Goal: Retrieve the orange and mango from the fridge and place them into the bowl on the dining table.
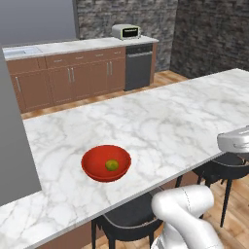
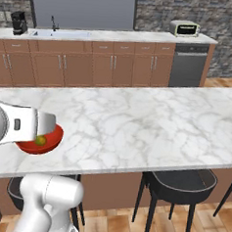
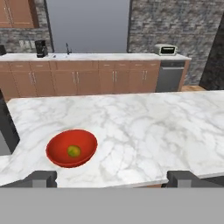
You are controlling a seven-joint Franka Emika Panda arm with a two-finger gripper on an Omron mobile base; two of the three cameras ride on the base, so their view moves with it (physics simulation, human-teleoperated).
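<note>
A small yellow-green mango point(image 3: 73, 151) lies in the middle of the glossy red bowl point(image 3: 57, 156), which sits on the near edge of the white marble dining table point(image 3: 144, 127), so I judge that fruit delivered. I see no orange on the table. My gripper point(image 3: 112, 179) hangs back from the table edge, level, looking across the marble toward the brown cabinets point(image 3: 78, 81). Its jaws are spread wide and hold nothing.
</note>
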